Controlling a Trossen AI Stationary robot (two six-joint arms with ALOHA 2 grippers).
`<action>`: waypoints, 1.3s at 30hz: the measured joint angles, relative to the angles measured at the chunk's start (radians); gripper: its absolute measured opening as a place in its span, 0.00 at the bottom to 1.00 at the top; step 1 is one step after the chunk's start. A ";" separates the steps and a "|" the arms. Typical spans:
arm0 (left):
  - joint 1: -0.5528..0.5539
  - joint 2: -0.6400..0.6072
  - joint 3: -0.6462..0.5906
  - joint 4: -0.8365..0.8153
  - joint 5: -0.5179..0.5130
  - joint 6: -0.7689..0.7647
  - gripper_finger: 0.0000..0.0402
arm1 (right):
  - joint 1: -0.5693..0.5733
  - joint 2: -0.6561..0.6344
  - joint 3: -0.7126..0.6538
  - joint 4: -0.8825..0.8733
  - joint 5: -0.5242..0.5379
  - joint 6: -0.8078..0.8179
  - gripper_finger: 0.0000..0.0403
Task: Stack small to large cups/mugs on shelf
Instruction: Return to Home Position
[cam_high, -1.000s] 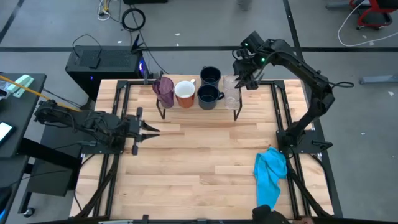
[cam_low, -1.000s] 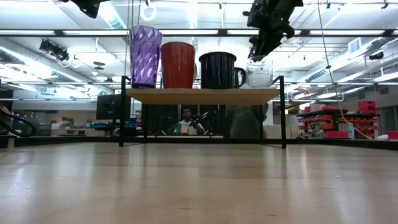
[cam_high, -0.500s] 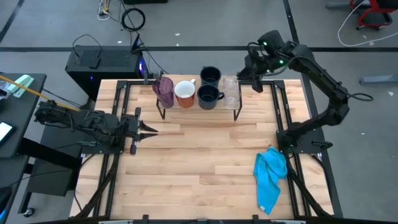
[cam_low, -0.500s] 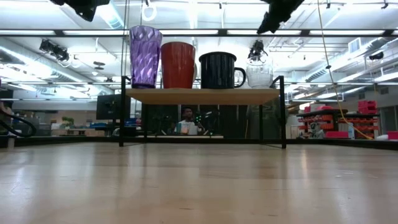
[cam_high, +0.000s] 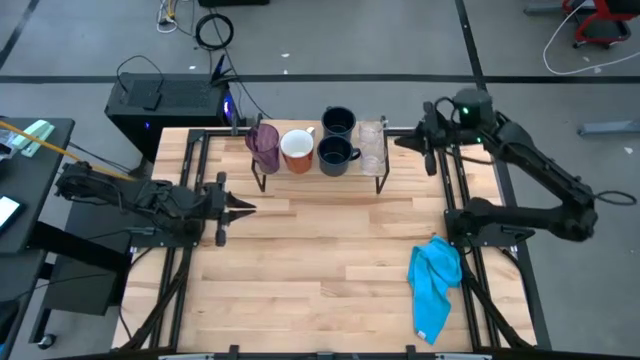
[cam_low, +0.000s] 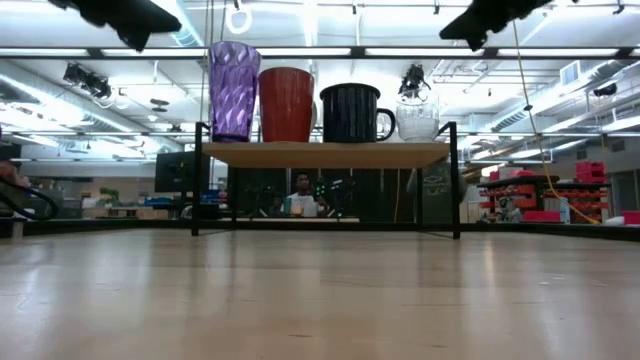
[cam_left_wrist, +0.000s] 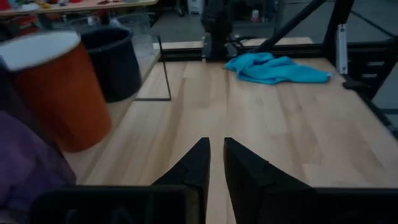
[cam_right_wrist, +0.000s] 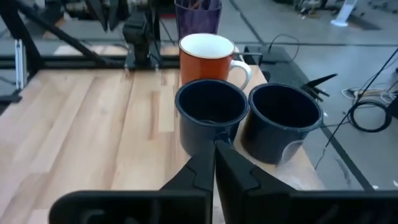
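Note:
The shelf (cam_high: 318, 178) stands at the table's far side, its light-wood plank (cam_low: 325, 153) on thin black legs. On it, from left to right, stand the purple tumbler (cam_high: 264, 143), the orange-brown mug (cam_high: 297, 150), two navy mugs (cam_high: 338, 122) (cam_high: 333, 153) and two clear glasses (cam_high: 371, 134) (cam_high: 373, 158), all upright on their bases. My right gripper (cam_high: 400, 140) hangs shut just off the shelf's right end, pointing at the cups and holding nothing; its wrist view looks over both navy mugs (cam_right_wrist: 210, 115). My left gripper (cam_high: 245, 207) waits slightly open near the shelf's left front, over the table.
A bright blue cloth (cam_high: 435, 280) lies crumpled near the table's right near corner, also seen as the cloth (cam_left_wrist: 273, 67) ahead of the left gripper. Bare wood spreads across the table's middle (cam_high: 320, 260). A person sits in the room behind the shelf (cam_low: 298, 195).
My right gripper has drawn away from the clear glasses at the shelf's right end, rising and moving toward the table's right edge. The glasses stay standing on the shelf. None of the cups has shifted.

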 joint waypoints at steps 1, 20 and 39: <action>0.000 -0.001 -0.021 0.019 -0.004 0.000 0.13 | 0.000 -0.028 -0.031 0.020 0.000 0.017 0.05; 0.000 -0.004 -0.364 0.442 -0.039 -0.009 0.05 | 0.001 -0.346 -0.504 0.494 0.023 0.284 0.01; 0.005 -0.276 -0.594 0.573 -0.200 0.007 0.01 | 0.083 -0.527 -0.886 0.835 0.085 0.432 0.01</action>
